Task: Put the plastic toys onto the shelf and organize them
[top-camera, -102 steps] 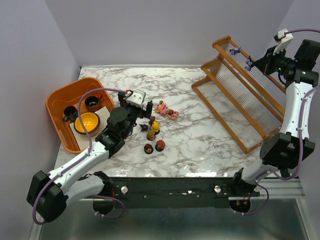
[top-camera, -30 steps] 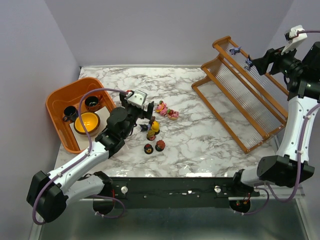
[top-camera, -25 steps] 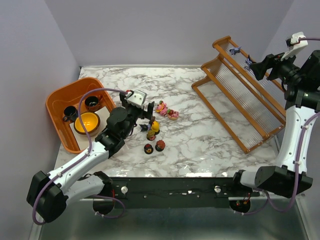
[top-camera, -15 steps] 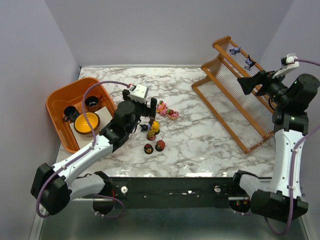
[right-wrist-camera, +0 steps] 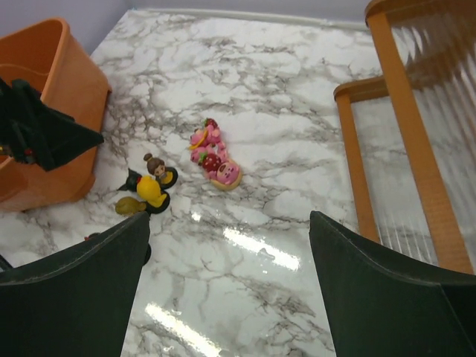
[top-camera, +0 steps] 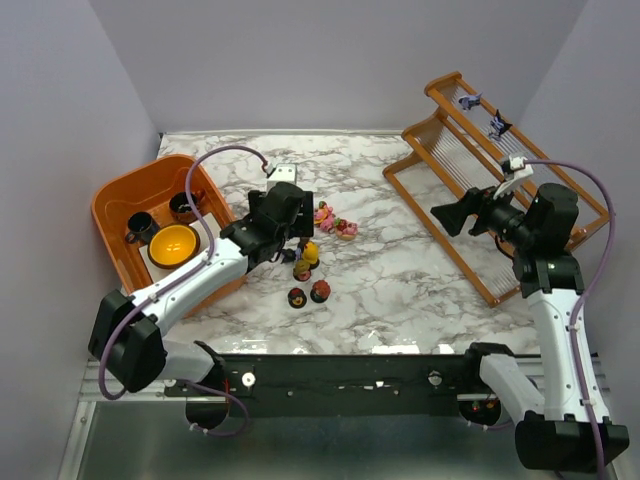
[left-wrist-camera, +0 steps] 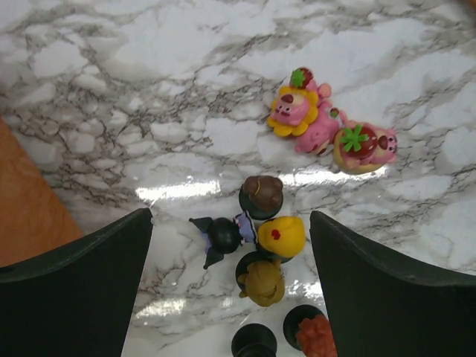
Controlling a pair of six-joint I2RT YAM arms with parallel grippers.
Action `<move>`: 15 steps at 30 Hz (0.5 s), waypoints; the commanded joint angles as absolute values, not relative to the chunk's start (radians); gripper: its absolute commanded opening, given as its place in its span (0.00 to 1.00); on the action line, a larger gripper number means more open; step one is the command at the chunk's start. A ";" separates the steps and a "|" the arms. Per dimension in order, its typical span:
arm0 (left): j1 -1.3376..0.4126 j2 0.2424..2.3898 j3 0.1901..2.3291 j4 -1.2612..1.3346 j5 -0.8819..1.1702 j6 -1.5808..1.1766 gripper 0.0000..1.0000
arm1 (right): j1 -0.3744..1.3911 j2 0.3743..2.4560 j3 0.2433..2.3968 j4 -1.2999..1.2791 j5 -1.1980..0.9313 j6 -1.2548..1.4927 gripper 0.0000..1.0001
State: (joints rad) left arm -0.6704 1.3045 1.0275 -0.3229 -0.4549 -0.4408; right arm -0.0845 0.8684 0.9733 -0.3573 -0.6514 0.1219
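Left gripper [left-wrist-camera: 230, 217] spread wide, empty, straight above cluster of tiny plastic figurines [left-wrist-camera: 281, 236] on marble table [left-wrist-camera: 111, 74]: nearer arm. Right gripper [top-camera: 450, 215] open, empty, by slanted orange-brown wooden rack [right-wrist-camera: 355, 171]; cluster at its 9 o'clock, well apart.

L gripper [top-camera: 288, 214] near toy cluster [top-camera: 307, 263]; 2 purple toys [top-camera: 470, 100] on shelf [top-camera: 443, 84] top tier.

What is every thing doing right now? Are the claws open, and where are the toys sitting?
table toys: clustered together, not yet on the shelf.
pink toys: lying on their sides.
left gripper: open, above the table toys.
right gripper: open, holding nothing.
shelf: slanted, two purple toys on its top tier.
orange tub: holds two cups and a yellow bowl, all upright.
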 commanded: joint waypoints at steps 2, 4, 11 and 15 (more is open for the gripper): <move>-0.641 1.408 1.083 -0.572 -0.473 -0.609 0.92 | -0.046 0.804 0.901 -0.376 -0.630 0.100 0.94; -0.624 1.440 1.086 -0.583 -0.465 -0.639 0.88 | -0.029 0.792 0.893 -0.374 -0.624 0.095 0.95; -0.594 1.506 1.109 -0.594 -0.423 -0.676 0.68 | 0.031 0.746 0.876 -0.388 -0.565 0.063 0.95; -0.581 1.557 1.123 -0.607 -0.394 -0.696 0.64 | 0.063 0.716 0.861 -0.390 -0.545 0.052 0.95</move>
State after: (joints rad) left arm -0.5926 1.5120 1.0821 -0.5739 -0.4362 -0.6434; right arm 0.0303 0.7471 0.8841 -0.3687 -0.5991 0.0799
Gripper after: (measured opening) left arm 0.663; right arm 0.943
